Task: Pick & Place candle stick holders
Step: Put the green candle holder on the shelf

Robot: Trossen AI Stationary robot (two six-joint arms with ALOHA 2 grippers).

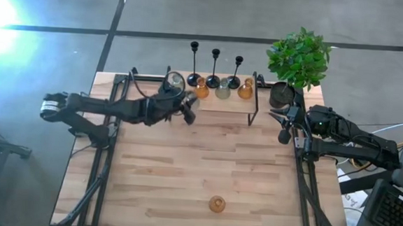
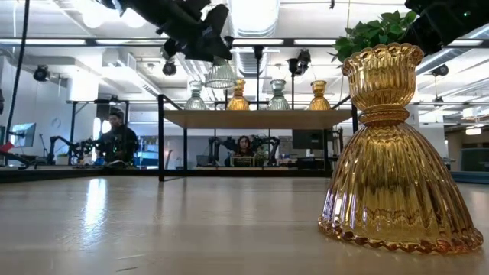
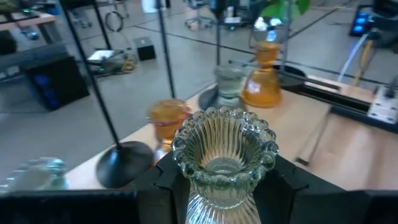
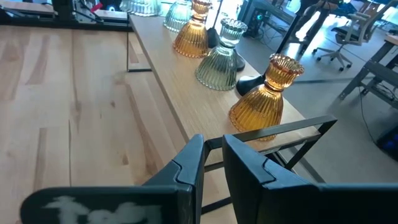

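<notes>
In left claw: unlabelled glass holder

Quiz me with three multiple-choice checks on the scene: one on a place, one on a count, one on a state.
1. Where does the lone amber holder stand?
A. On the raised shelf
B. Near the table's front edge
C. On the floor

2. How many black candlesticks stand at the back?
A. Two
B. Three
C. Five

3. What is the left hand doing?
A. Open and empty
B. Shut on a black candlestick
C. Shut on a clear glass holder

Answers:
1. B, since the high view shows it alone on the bare table, far from the others.
2. B, since three thin stems stand in a row.
3. C, since the clear glass holder sits clamped between the fingers in the left wrist view.
</notes>
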